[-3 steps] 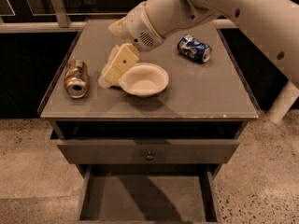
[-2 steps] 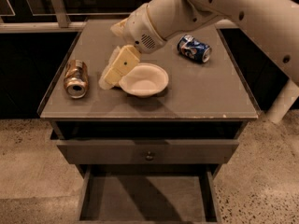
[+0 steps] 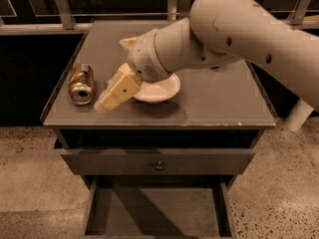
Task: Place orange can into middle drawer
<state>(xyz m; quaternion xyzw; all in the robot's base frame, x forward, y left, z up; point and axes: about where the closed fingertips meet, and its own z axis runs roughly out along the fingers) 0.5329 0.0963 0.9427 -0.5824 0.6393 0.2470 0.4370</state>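
1. The gripper (image 3: 115, 91) hangs low over the table, just left of the white bowl (image 3: 160, 89). Its cream tip slants down and away from the bowl. It is released
2. The orange can (image 3: 81, 82) lies on its side further left of the bowl, beyond the gripper, with its silver top turned toward the table's front edge
3. The gripper's tip is just beside the can. There seems to be a thin gap between them, though the dim view does not settle it
4. The arm (image 3: 234, 34), thick and pale, comes in from the right of the bowl and passes above its back rim, covering part of it
5. The bowl sits near the middle of the grey table (image 3: 224, 101)
6. Straight below the bowl, under the tabletop, is a closed drawer front (image 3: 209, 162) with a small round knob (image 3: 159, 166)
7. Lower still beneath the bowl, the middle drawer (image 3: 164, 213) stands pulled out, showing its bare grey floor and thin side walls, well apart from the can
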